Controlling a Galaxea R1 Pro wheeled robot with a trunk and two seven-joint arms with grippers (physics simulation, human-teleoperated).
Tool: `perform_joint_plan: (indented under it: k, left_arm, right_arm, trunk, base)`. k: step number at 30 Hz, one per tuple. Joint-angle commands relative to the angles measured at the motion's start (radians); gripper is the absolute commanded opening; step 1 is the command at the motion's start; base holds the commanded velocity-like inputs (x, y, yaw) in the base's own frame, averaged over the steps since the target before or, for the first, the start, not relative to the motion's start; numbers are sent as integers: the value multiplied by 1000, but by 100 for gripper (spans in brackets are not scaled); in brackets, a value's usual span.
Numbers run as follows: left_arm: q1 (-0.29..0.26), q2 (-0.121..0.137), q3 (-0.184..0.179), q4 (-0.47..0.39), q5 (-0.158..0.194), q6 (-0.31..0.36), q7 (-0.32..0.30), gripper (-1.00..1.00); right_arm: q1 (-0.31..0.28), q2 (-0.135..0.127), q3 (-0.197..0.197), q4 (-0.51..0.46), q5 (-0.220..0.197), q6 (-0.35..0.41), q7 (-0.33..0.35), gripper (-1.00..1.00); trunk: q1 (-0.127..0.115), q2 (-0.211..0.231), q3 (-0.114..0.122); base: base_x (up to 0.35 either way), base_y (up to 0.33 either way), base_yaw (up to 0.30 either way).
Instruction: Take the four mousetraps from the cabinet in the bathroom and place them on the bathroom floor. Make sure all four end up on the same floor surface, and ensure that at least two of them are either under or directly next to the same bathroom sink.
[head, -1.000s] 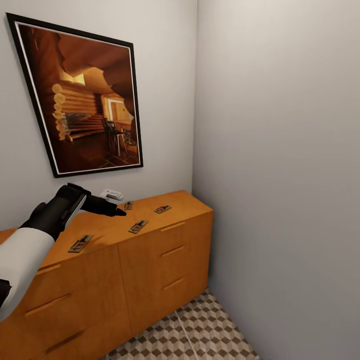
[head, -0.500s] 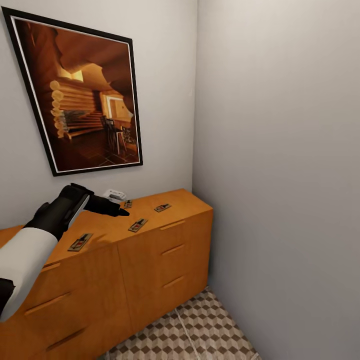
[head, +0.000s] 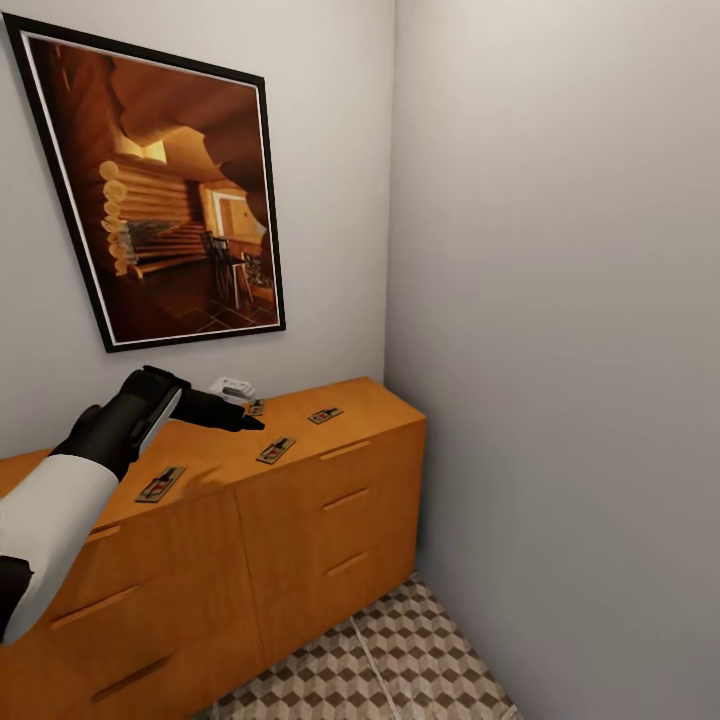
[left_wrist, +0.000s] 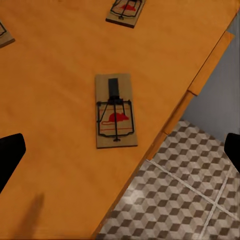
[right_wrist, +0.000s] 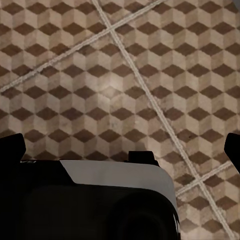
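Note:
Four mousetraps lie on top of the orange-brown cabinet (head: 330, 480): one near its left part (head: 160, 484), one in the middle by the front edge (head: 275, 450), one further right (head: 324, 414) and one at the back (head: 256, 407). My left gripper (head: 248, 421) hovers open over the cabinet top, just above the middle trap. In the left wrist view that mousetrap (left_wrist: 115, 111) lies flat between my spread fingertips (left_wrist: 10, 156), with another trap (left_wrist: 126, 9) beyond it. My right gripper (right_wrist: 122, 147) is open and empty over the cube-patterned bathroom floor (right_wrist: 125, 75).
A small white part of my left arm shows over the back of the cabinet top. A large framed picture (head: 165, 190) hangs above. A grey wall (head: 560, 350) closes the right side, with a narrow strip of tiled floor (head: 400, 660) in front of the cabinet.
My left gripper has crept a little to the right over the cabinet top toward the middle trap. The head view shifted slightly early on. The traps have not moved.

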Motion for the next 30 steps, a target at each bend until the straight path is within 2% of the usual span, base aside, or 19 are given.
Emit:
perform_joint_plan:
  k: [1,9,30]
  left_arm:
    - [-1,-1,-3,-1,2,4,-3,100]
    - [-1,-21,-2,3,14,5,-2,100]
    - [-1,-29,0,4,16,11,1,100]
  right_arm:
    - [-1,0,0,1,0,-3,0,100]
    - [-1,0,0,2,0,-3,0,100]
    - [-1,0,0,2,-1,-3,0,100]
  trunk:
    - [0,-1,-1]
    - [0,-1,-1]
    - [0,-1,-1]
  base:
    - [0,0,0]
    - [0,0,0]
    - [0,0,0]
